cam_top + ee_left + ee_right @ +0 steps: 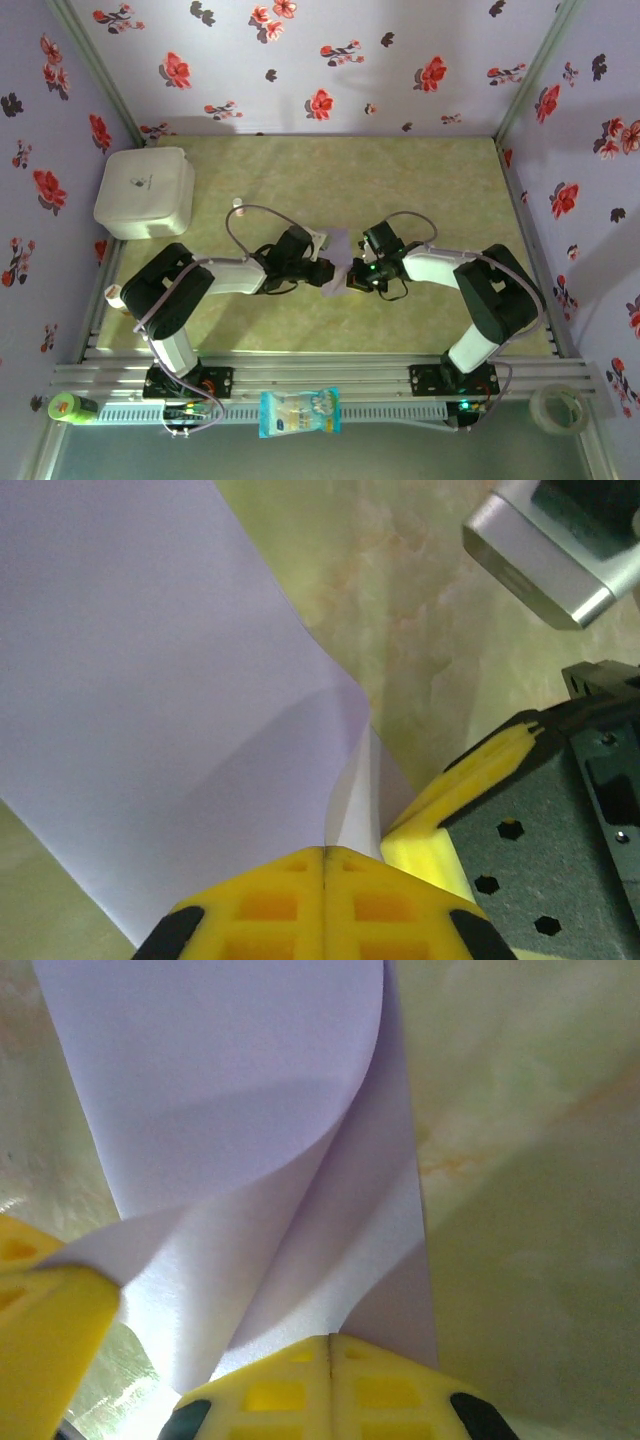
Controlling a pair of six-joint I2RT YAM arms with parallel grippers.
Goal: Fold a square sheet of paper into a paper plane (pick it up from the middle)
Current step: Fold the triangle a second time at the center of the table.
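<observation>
Sheet (230, 1090) clamped by left pincer (324, 860), right pincer (331, 1345).

It looks like a robot lab cell: flowered wallpaper walls (320, 60), and an aluminium rail (330, 378) at the bottom carrying robot arms (480, 290).

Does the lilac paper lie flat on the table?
No, the square sheet of paper curls over itself, pinched in the shut left tool.
</observation>
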